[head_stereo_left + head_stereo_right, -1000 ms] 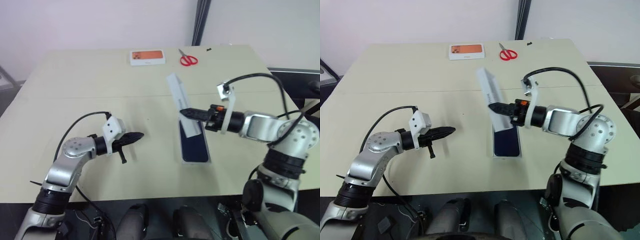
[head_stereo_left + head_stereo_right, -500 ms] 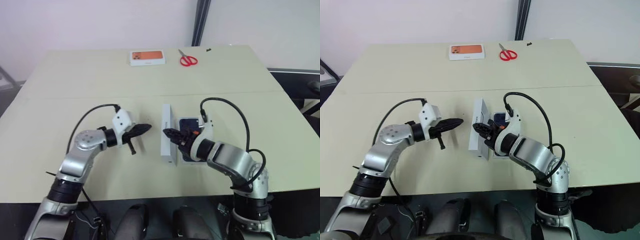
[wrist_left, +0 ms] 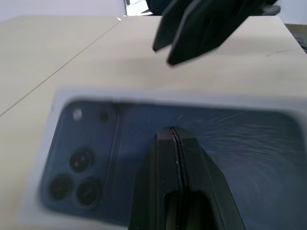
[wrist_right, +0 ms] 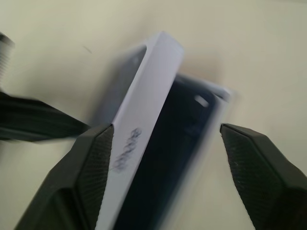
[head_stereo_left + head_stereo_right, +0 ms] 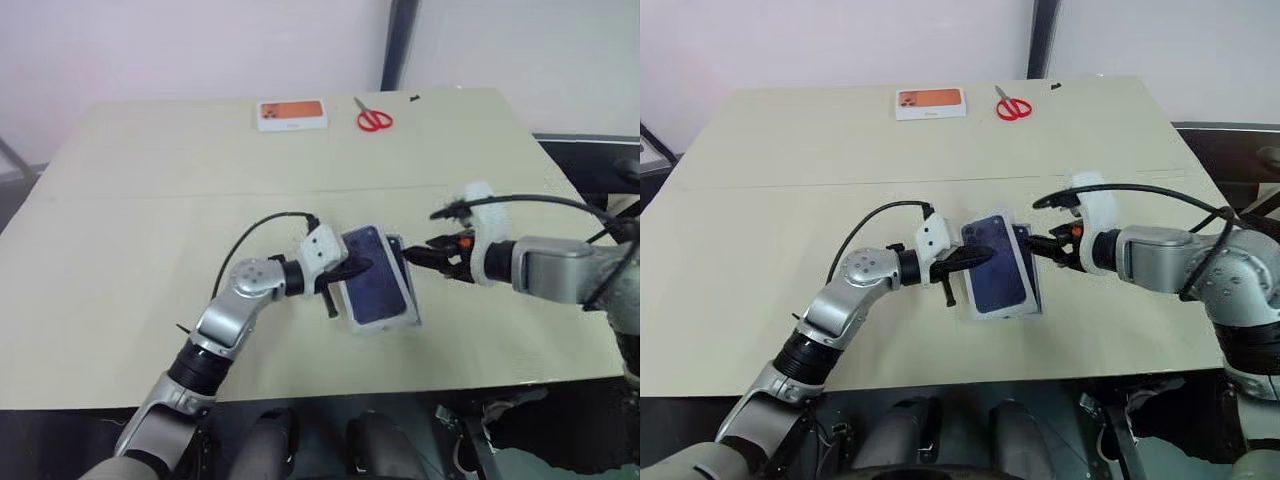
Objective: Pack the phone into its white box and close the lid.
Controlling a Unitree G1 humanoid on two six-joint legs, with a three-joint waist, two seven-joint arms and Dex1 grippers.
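Note:
The lid (image 5: 375, 290) lies with its dark blue phone picture up, tilted over its white box (image 4: 224, 92) in the middle of the table. One white side wall of the lid (image 4: 144, 120) stands raised, and under it the dark phone (image 4: 180, 139) shows in the box. My left gripper (image 5: 362, 265) is shut, its tip over the lid's picture (image 3: 96, 158); I cannot tell whether it touches. My right gripper (image 5: 412, 256) is open just right of the lid, its fingers (image 4: 96, 158) at the lid's edge and holding nothing.
A small white box with an orange picture (image 5: 292, 114) and red-handled scissors (image 5: 374, 119) lie at the table's far edge. The table's front edge (image 5: 330, 390) runs close below the box.
The right gripper, which held the lid lifted, set it down over the box, opened and drew back right. The left gripper moved right to the lid.

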